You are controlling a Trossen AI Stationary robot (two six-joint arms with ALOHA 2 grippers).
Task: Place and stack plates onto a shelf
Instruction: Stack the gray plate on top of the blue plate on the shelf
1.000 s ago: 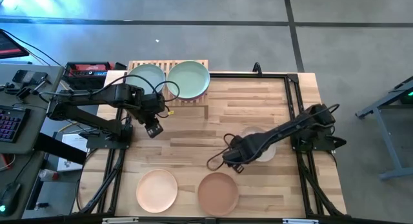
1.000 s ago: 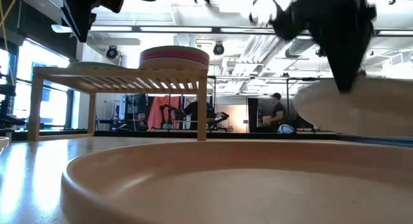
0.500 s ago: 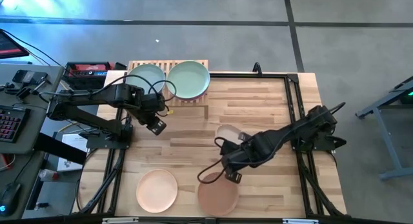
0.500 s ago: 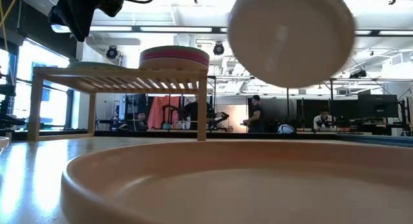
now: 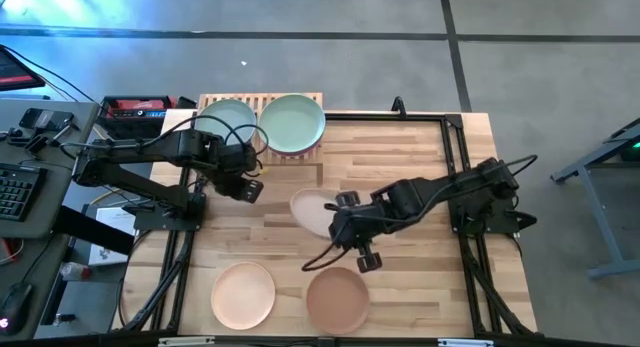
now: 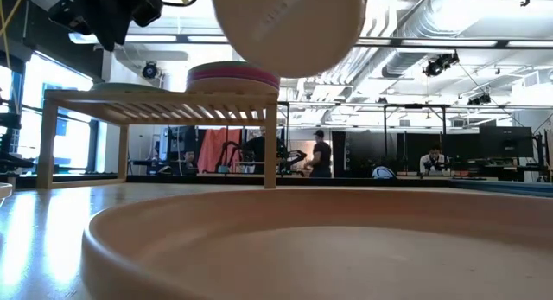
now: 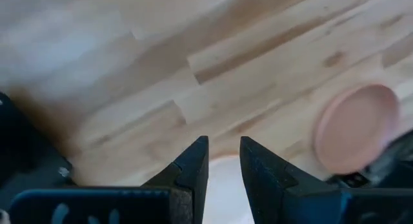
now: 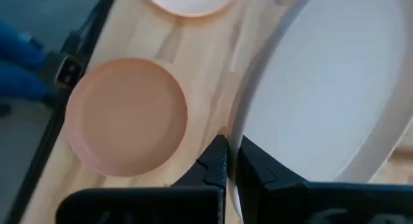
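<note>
The right gripper (image 5: 345, 219) hung over the middle of the surface (image 5: 400, 157), its fingers (image 8: 218, 161) pinched tight on the rim of a cream plate (image 5: 313, 211). Gripping by the edge let the plate ride clear of the wood, and in the low view it hung high and tilted, its underside facing the camera. That suited a carry toward the shelf (image 5: 235, 100) at the far left corner, which stands raised on legs, so the plate probably had to go up and over its edge. In the right wrist view the rim ran straight down into the narrow gap between the two fingers, one on the plate's inner face and one on its outer, with the plate's body spreading away from the tips.

On the shelf lay a grey-teal plate (image 5: 225, 120) and beside it a mint green plate (image 5: 292, 121) topping a stack whose lower rims showed pink in the low view. A peach plate (image 5: 243, 294) and a brown plate (image 5: 337, 299) lay side by side at the near edge of the surface, untouched.

The left gripper (image 5: 250, 190) waited just in front of the shelf, its fingers (image 7: 193, 167) a little apart and holding nothing, with a pale plate showing between them.
</note>
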